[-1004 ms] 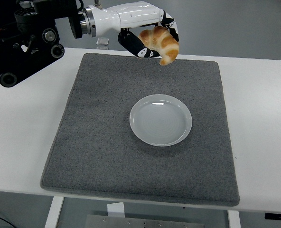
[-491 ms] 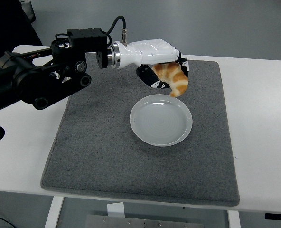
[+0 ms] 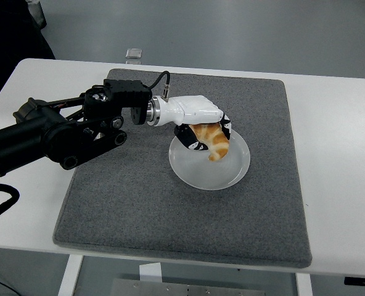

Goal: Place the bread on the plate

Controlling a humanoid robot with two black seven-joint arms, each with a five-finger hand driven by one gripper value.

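Grey mat (image 3: 139, 203) on white desk (image 3: 336, 123). Golden croissant-shaped bread (image 3: 214, 140) is clamped in left hand (image 3: 201, 126) over round white plate (image 3: 222, 172). Only release is left, by the look of it.

The left arm (image 3: 59, 132) is black, built from bulky jointed segments with round caps. A silver ring joins it to the left hand (image 3: 198, 120), which has a white shell and black-and-white fingers. 1 black cable (image 3: 158, 80) loops above the wrist.

"What is the big thing?"
"A white table (image 3: 336, 154). A gray mat (image 3: 139, 209) lies on it."
"And behind?"
"A smooth gray floor (image 3: 232, 31), softly lit, with something dark (image 3: 10, 37) at the left."
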